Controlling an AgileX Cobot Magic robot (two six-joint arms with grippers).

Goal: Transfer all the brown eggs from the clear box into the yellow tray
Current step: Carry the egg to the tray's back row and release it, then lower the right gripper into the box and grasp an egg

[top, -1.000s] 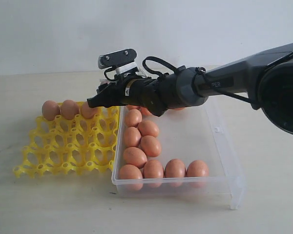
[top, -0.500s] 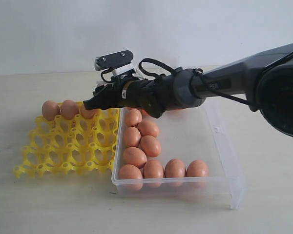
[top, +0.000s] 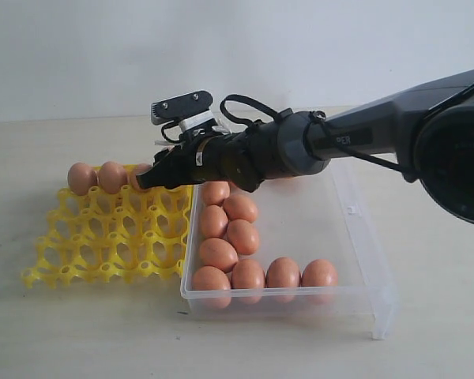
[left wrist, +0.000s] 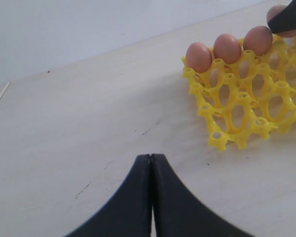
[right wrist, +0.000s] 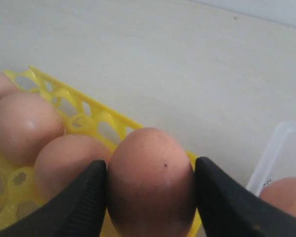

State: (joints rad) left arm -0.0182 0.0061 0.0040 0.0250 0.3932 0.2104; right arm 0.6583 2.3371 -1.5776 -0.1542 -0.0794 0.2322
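My right gripper is opening around a brown egg, one black finger on each side of it. The egg is at the back row of the yellow tray, beside the eggs that sit there. In the exterior view the gripper hides that egg. Several brown eggs lie in the clear box, along its left wall and front. The left gripper is shut and empty, above bare table, away from the tray.
The clear box stands right against the tray's right side. The right arm reaches across the box from the right, above the eggs in it. Pale table surface runs all around, with a white wall behind.
The right gripper with its egg has gone a little to the left and down, closer to the tray's back row. The eggs in the box and tray have stayed put.
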